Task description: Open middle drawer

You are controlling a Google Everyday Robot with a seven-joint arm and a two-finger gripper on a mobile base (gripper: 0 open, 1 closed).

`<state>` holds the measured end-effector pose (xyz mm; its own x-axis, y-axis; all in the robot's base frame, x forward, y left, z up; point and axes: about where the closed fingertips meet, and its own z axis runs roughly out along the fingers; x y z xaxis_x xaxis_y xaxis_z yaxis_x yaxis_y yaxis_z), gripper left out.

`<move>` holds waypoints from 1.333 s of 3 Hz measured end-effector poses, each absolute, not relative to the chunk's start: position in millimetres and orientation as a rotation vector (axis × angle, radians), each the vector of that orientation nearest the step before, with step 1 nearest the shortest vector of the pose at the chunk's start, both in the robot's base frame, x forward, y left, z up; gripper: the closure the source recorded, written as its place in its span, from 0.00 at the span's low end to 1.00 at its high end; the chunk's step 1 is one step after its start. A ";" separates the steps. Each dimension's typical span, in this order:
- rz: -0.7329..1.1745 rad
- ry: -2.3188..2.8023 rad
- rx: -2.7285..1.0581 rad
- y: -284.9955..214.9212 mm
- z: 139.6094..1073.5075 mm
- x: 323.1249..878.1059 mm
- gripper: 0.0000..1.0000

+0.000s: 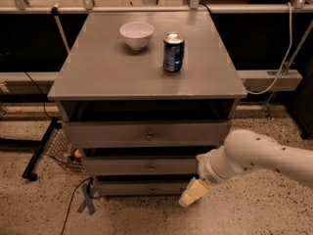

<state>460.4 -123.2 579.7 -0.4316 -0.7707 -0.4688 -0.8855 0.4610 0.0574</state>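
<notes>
Low at right, near the speckled floor (39, 204): cream-tipped gripper (192, 194) on a white arm (264, 153) — open or closed, cannot tell. Up-left, apart from it, shallow grey wooden middle drawer (122, 166) with small round metal knob (151, 168). Farther back — grey counter (98, 77) bearing blue can (173, 53), white bowl (136, 34).

We count one pale two-finger gripper (192, 195), low at the right front of one grey wooden cabinet (98, 67). Left of it are three grey wooden drawers: top drawer (107, 133), middle drawer (112, 166) and lowest drawer (122, 188), with three small round metal knobs (151, 168). Above and beyond it are one white ceramic bowl (136, 34) and one blue metal can (173, 53).
</notes>
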 end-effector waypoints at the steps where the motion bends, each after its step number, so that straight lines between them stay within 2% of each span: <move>1: 0.422 2.301 -1.339 -116.0 514.4 499.2 0.00; 3: 0.407 2.264 -1.397 -114.6 496.6 516.3 0.00; 4: 0.395 2.227 -1.548 -103.7 481.6 526.9 0.00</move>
